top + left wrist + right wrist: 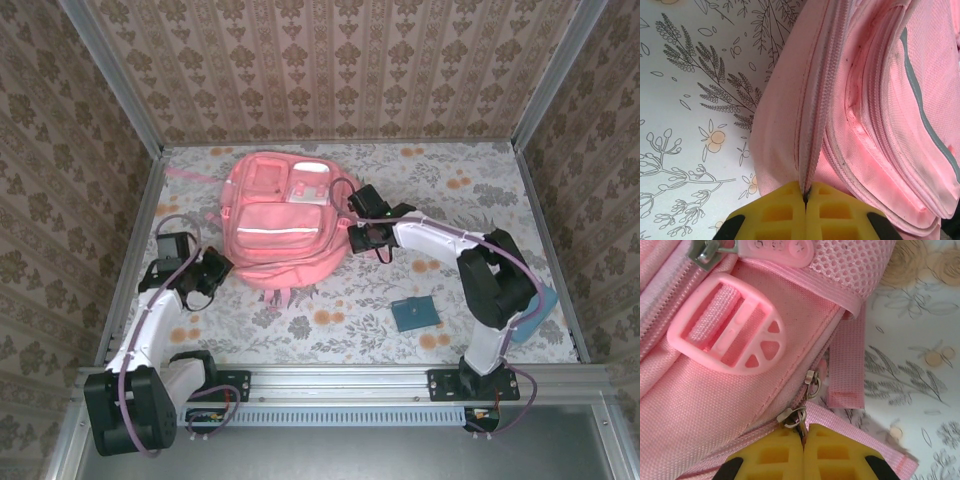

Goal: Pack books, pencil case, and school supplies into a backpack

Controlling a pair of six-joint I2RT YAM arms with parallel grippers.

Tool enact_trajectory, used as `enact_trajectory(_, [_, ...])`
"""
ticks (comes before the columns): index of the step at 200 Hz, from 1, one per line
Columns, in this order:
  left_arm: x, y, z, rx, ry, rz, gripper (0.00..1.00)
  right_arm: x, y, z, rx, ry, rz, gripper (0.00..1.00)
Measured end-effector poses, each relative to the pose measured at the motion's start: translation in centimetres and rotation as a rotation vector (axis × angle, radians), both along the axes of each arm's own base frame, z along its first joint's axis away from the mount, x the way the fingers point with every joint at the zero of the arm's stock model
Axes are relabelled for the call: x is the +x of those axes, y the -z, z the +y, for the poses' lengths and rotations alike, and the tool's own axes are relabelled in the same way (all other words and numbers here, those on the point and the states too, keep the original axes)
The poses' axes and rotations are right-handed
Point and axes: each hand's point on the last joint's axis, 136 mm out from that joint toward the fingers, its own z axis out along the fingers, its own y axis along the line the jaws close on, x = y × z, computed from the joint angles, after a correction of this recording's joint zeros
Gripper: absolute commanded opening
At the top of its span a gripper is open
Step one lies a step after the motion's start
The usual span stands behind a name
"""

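The salmon-pink backpack [280, 225] lies flat, front up, in the middle of the table. My left gripper [220, 267] is at its left side, shut on the closed zipper seam [810, 125]; in the left wrist view the yellow fingers [775, 212] pinch the seam's end. My right gripper [355, 232] is at the bag's right edge, shut on a metal zipper pull [796, 417], with a second slider [812, 380] just above. A small teal book [417, 314] lies on the table at the front right. The light blue pencil case [548, 303] peeks out behind the right arm.
A pink plastic buckle [725, 322] and a loose pink strap [847, 360] sit close to my right gripper. Patterned walls [60, 150] enclose the floral tabletop [330, 300] on three sides, and a metal rail [340, 380] runs along the near edge.
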Motion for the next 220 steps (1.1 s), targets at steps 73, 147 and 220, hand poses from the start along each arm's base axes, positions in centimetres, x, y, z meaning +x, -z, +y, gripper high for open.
enact_trajectory(73, [0.8, -2.0, 1.5, 0.051, -0.006, -0.052, 0.55, -1.7, -0.2, 1.1, 0.109, -0.066, 0.053, 0.0])
enact_trajectory(147, [1.3, -5.3, 0.4, 0.096, 0.092, -0.134, 0.74, -6.0, -4.2, -0.2, 0.148, -0.053, 0.047, 0.7])
enact_trajectory(220, [2.0, -8.4, -6.2, 0.227, 0.388, -0.257, 0.78, -5.1, -8.5, 0.0, 0.324, 0.089, -0.055, 0.69])
